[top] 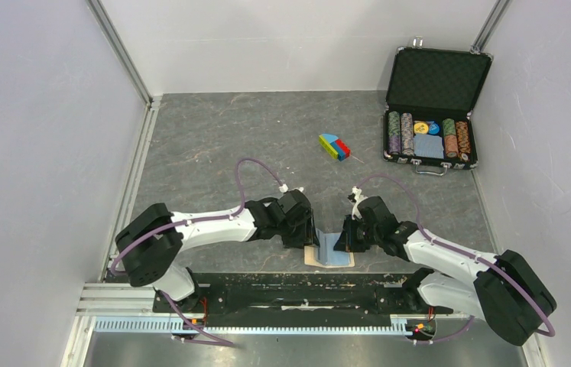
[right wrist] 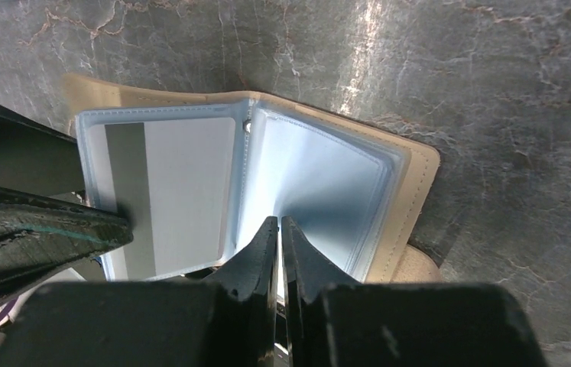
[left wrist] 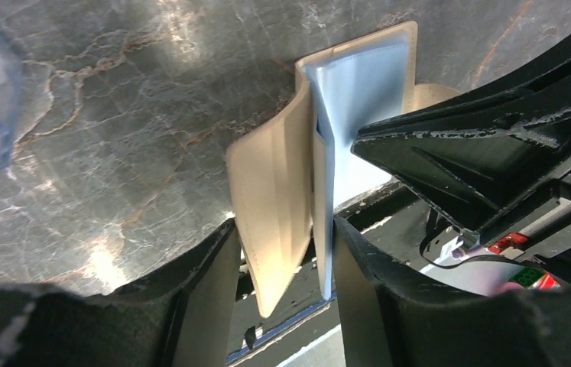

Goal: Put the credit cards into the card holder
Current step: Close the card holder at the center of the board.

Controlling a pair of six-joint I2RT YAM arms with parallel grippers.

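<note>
- Right gripper [right wrist: 278,225]: jaws all but together, only a hairline slit between them. A thin pale sliver shows in the slit; can't tell if it's a card or a pocket leaf. Tips sit against the right-hand pocket page.
- Left gripper [left wrist: 283,227]: jaws about half spread, closing on the upturned tan cover flap plus one blue-white pocket leaf at the 9 o'clock edge. Pad contact is hard to make out.
- Tan leather-like folding card holder [right wrist: 412,191]: one, lying open on the dark grey marbled table [top: 228,138], at 6 o'clock in the top view, just ahead of the arm bases and between the two grippers. The opened long axis runs 9 to 3 and the spine runs 12 to 6. Both grippers cover its side edges from above. The snap button can't be made out.
- Pale grey flat credit card [right wrist: 183,191]: only one can be made out, seated in the left pocket panel with a dark stripe along its 9 o'clock side. The left finger cuts off that edge.
- Black poker-chip case [top: 436,84]: one, lid up, at 1–2 o'clock, well apart from the card holder.
- Multicoloured block toy [top: 334,147]: one, at 12 o'clock from the card holder.
</note>
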